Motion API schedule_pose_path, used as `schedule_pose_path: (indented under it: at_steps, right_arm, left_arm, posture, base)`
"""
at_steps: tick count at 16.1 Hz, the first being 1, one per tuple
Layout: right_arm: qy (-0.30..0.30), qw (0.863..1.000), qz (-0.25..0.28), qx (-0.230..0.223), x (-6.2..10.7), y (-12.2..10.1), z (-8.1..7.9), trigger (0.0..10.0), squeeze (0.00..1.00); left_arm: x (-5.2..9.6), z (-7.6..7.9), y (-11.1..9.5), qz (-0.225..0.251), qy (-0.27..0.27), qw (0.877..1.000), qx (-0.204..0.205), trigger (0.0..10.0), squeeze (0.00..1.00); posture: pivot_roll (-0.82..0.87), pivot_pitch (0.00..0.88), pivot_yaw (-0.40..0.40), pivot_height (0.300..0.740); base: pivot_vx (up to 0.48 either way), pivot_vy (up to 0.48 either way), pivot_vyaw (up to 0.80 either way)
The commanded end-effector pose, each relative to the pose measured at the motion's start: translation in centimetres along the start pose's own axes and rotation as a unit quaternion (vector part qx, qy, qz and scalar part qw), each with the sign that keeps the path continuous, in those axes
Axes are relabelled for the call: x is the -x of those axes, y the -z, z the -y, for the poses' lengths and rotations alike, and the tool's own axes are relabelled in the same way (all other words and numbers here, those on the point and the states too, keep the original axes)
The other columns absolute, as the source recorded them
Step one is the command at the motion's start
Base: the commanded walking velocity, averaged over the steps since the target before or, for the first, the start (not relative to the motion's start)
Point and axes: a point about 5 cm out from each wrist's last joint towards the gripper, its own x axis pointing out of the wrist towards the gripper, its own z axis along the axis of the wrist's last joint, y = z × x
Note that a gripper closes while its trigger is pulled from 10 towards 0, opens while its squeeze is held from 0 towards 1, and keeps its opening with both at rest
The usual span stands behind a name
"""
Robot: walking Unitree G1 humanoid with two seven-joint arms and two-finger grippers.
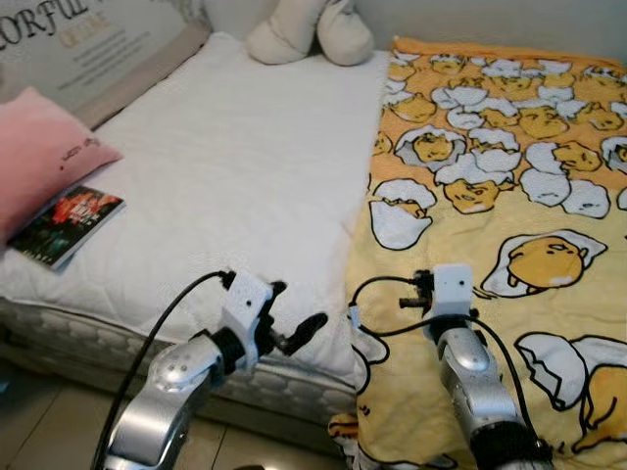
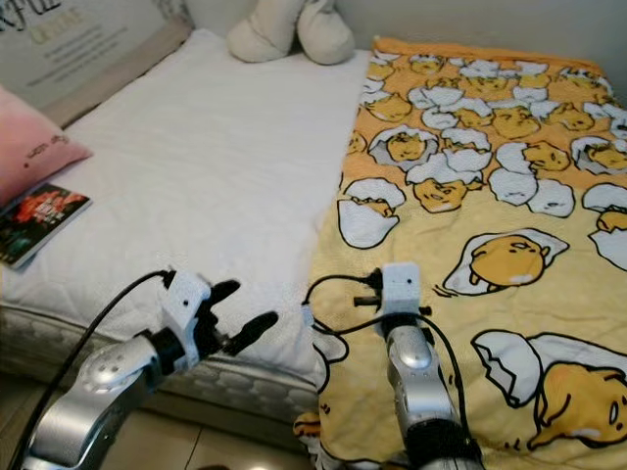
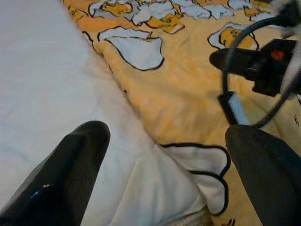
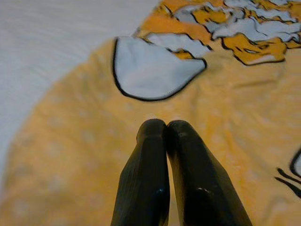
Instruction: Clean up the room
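Observation:
A yellow blanket (image 1: pixel 490 196) printed with egg characters covers the right half of the bed. The left half is bare white mattress (image 1: pixel 225 166). My left gripper (image 1: pixel 299 308) is open near the bed's front edge, just left of the blanket's turned-up corner (image 3: pixel 197 174), with nothing between its fingers (image 3: pixel 80 155). My right gripper (image 4: pixel 166 125) is shut, its two fingertips pressed together and pointing nearly level over the yellow fabric near a white egg-shell print (image 4: pixel 150 70). In the eye views its dark fingers show to the left of the white wrist mount (image 1: pixel 453 289).
A dark book (image 1: pixel 67 225) lies at the mattress's left edge beside a pink pillow (image 1: pixel 39 157). A cream plush toy (image 1: pixel 309 29) sits at the head of the bed. A lettered board (image 1: pixel 88 44) leans at the back left. Tiled floor (image 1: pixel 39 421) lies below the bed front.

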Motion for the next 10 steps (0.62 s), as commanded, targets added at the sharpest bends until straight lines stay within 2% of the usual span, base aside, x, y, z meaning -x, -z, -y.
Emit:
schedule_pose_path:
  at_steps: [1, 4, 6, 8, 10]
  right_arm:
    - [0.025, 1.0, -0.003, 0.019, -0.5, 0.1, 0.6, 10.0, 0.0]
    - [0.025, 0.999, -0.03, 0.032, -1.3, 0.6, 0.3, 10.0, 0.0]
    - [-0.023, 0.994, -0.103, -0.003, -1.2, 2.3, -1.2, 10.0, 0.0]
    - [-0.053, 0.988, -0.142, -0.041, -1.0, 3.3, -2.5, 10.0, 0.0]
    - [-0.093, 0.973, -0.196, -0.075, -0.1, 4.9, -4.1, 10.0, 0.0]
  left_arm:
    - [0.0, -0.3, -0.4, 0.003, 0.003, 1.0, -0.013, 10.0, 0.0]
    - [-0.3, -0.4, -1.0, 0.012, 0.004, 1.0, -0.018, 10.0, 0.0]
    - [-0.6, -0.3, -1.6, 0.026, 0.024, 0.999, -0.009, 10.0, 0.0]
    - [-0.6, 0.1, -1.8, 0.025, 0.051, 0.998, -0.013, 10.0, 0.0]
    - [-0.7, 0.1, -2.0, 0.025, 0.055, 0.998, -0.013, 10.0, 0.0]
  posture:
    - [0.03, 0.0, 0.022, 0.74]
    - [0.04, 0.0, 0.022, 0.74]
    - [0.05, 0.0, 0.021, 0.74]
    - [0.05, 0.0, 0.019, 0.74]
    - [0.05, 0.0, 0.019, 0.74]
  base:
    - [0.0, 0.0, 0.0]
    - [0.0, 0.0, 0.0]
    - [0.0, 0.0, 0.0]
    - [0.0, 0.0, 0.0]
    - [0.0, 0.0, 0.0]
